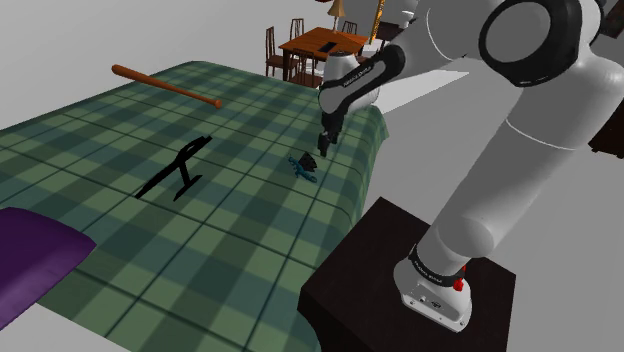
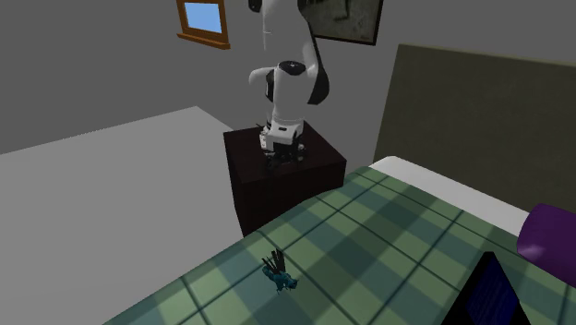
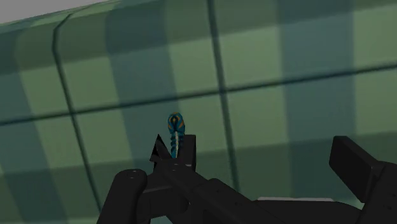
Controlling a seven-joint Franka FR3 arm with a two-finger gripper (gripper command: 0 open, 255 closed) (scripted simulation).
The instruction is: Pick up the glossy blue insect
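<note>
Lying on the plaid blanket: purple pillow, wooden bat, black frame, all well apart from the blue insect near the blanket's edge. Hovering well above it, gripper spread. Stretching lengthwise away from the fingers.

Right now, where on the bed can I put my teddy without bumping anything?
The bare stretch of plaid cover lies between the purple pillow, the black object and the stand. Another strip runs between the black object and the bat. Near the edge it's crowded: the open gripper hangs well above the blue insect.
</note>
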